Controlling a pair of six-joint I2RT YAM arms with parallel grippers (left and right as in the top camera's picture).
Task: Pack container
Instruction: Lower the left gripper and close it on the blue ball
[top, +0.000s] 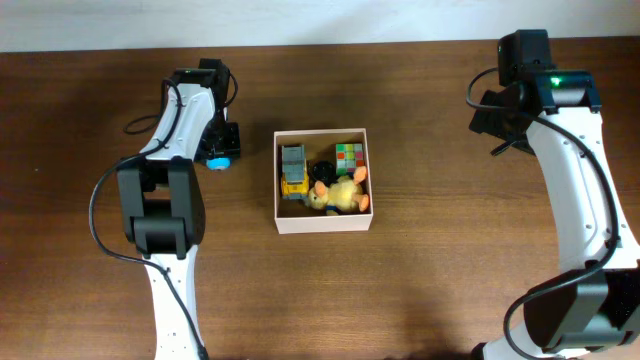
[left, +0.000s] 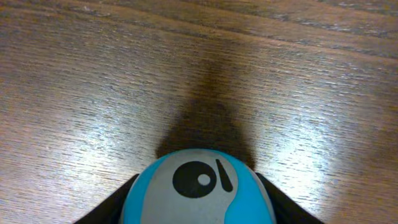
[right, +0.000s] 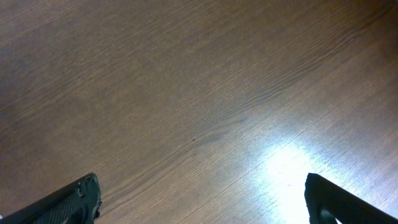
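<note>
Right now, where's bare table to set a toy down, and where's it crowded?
Free: table between container and right gripper, and in front of the container. Crowded: container's inside, full of toys; left gripper is closing around blue toy.

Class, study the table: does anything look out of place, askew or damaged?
One blue toy sits on the table left of the container, between the left gripper's fingers, while the other toys lie inside. Nothing looks spilled or damaged.

blue toy (left: 198, 190) cut off at bottom edge, dark item (top: 322, 168) in container (top: 322, 222) too small to identify
</note>
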